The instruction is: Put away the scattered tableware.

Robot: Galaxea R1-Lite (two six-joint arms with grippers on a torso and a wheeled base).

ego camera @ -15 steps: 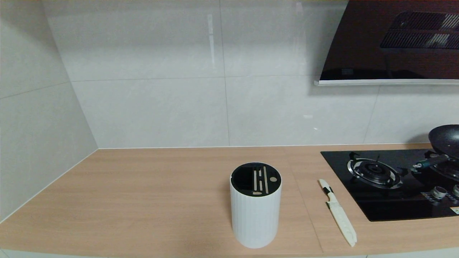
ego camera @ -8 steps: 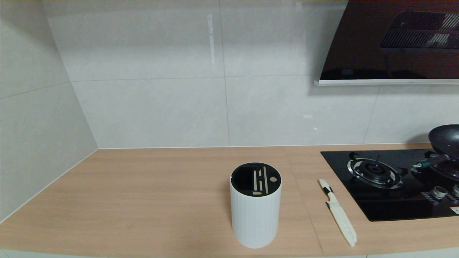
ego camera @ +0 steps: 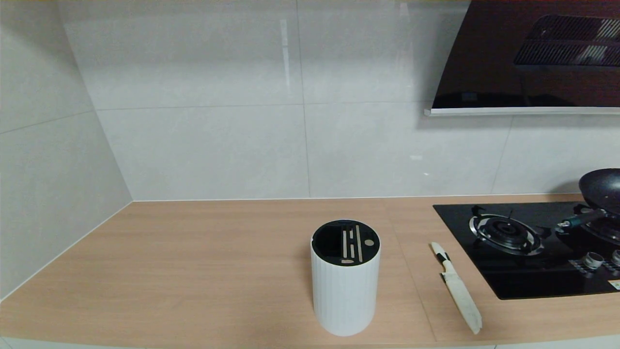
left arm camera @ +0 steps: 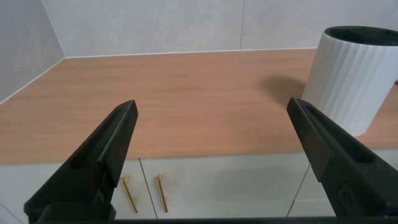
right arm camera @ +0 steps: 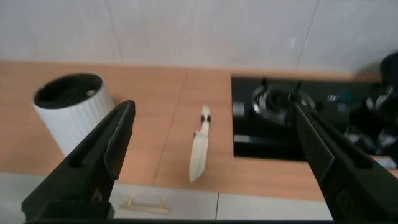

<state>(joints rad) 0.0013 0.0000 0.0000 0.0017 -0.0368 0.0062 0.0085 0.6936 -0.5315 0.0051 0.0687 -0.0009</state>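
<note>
A white ribbed knife holder with a black slotted top stands near the front edge of the wooden counter; I also see the holder from the left wrist and the holder from the right wrist. A cream-bladed knife with a white and black handle lies flat between the holder and the stove; the knife lies ahead of the right gripper. My left gripper is open, held in front of the counter edge. My right gripper is open, held off the counter.
A black gas stove fills the right of the counter, with a dark wok on its far burner. A range hood hangs above. Tiled walls close the back and left. Cabinet doors with gold handles sit below the counter.
</note>
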